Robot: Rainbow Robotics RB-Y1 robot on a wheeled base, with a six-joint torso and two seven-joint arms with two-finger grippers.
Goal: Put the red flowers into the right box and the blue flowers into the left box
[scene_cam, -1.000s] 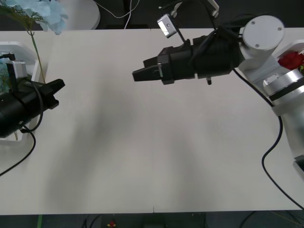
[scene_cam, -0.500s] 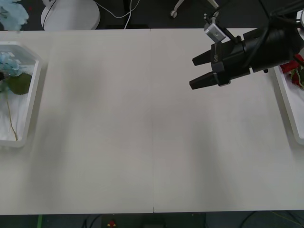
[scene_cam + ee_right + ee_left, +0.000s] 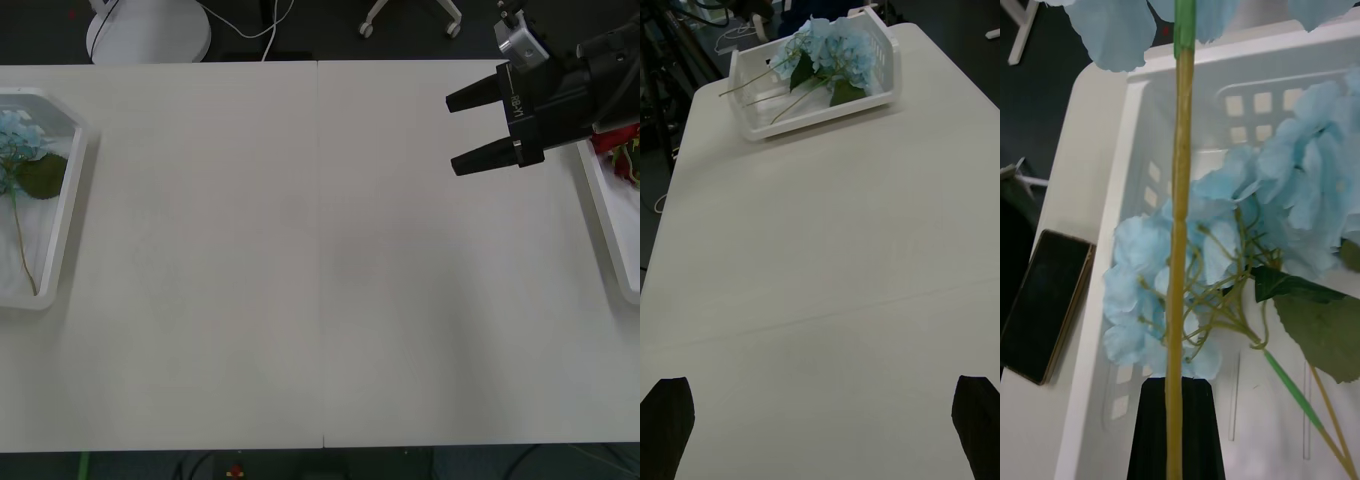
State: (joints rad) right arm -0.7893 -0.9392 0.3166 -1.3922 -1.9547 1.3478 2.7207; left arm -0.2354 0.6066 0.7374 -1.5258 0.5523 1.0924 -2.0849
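Observation:
My left gripper [image 3: 1177, 386] is shut on the thin stem of a blue flower [image 3: 1178, 225], whose pale petals [image 3: 1112, 30] sit at the stem's far end. It hangs over the left box [image 3: 1112, 300], where more blue flowers [image 3: 1300, 187] lie. In the front view the left box [image 3: 70, 200] holds blue flowers [image 3: 15, 135] at the table's left edge. My right gripper [image 3: 452, 135] is open and holds nothing above the table's far right, beside the right box [image 3: 605, 215] with red flowers [image 3: 618, 145]. From the right wrist, the left box [image 3: 820, 120] and blue flowers [image 3: 836, 52] lie far ahead of the gripper [image 3: 820, 390].
A dark phone-like slab [image 3: 1045, 304] lies on the table just outside the left box. A wide bare stretch of white table [image 3: 320, 280] runs between the two boxes. A white round chair base [image 3: 150, 35] stands beyond the far edge.
My right gripper has drawn back to the right, toward the right box. The left arm with its blue flower has moved left, out of the front view.

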